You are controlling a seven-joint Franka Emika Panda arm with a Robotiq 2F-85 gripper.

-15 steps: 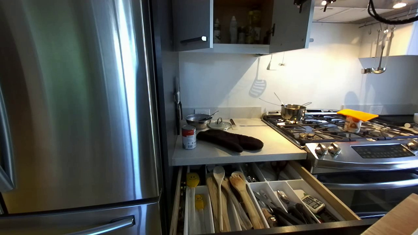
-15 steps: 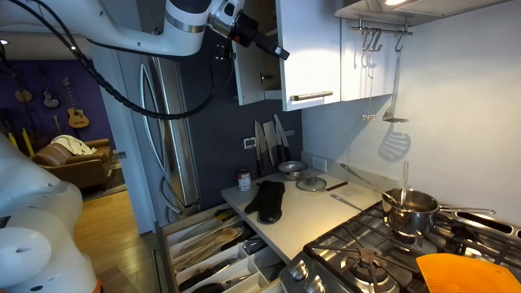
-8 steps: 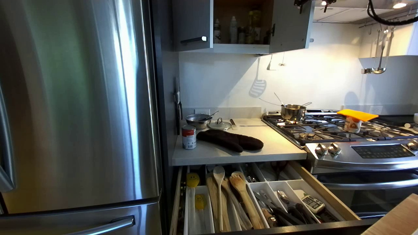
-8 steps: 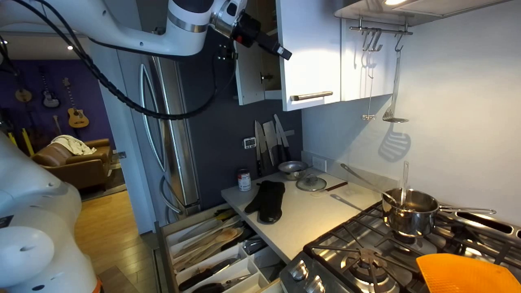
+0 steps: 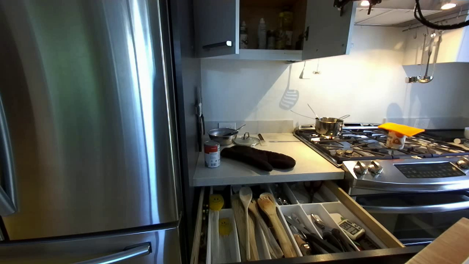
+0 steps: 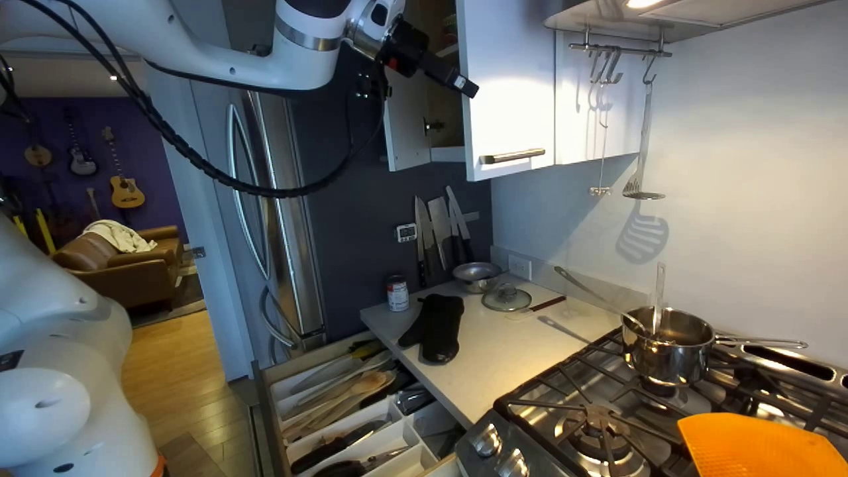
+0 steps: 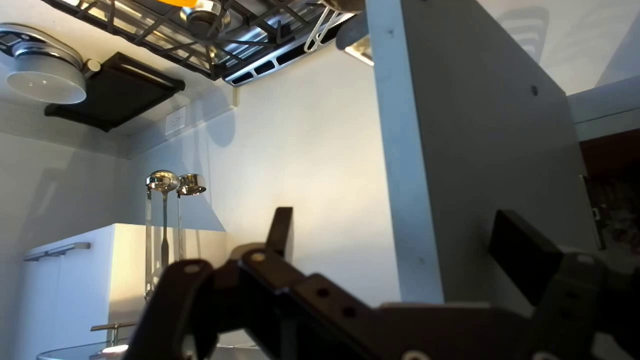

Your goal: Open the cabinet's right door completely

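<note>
gripper (image 7: 394, 225): jaws wide apart, astride right door (image 7: 485, 145) edge | right door: standing open | cabinet (image 5: 270, 54): bottles (image 5: 261, 33) inside

Smooth right door (image 5: 327, 31) (matt), metal pot (image 6: 668, 362)

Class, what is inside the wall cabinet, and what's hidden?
In an exterior view, several bottles stand inside the cabinet. There the left door covers part of the inside; the top is cut off.
</note>
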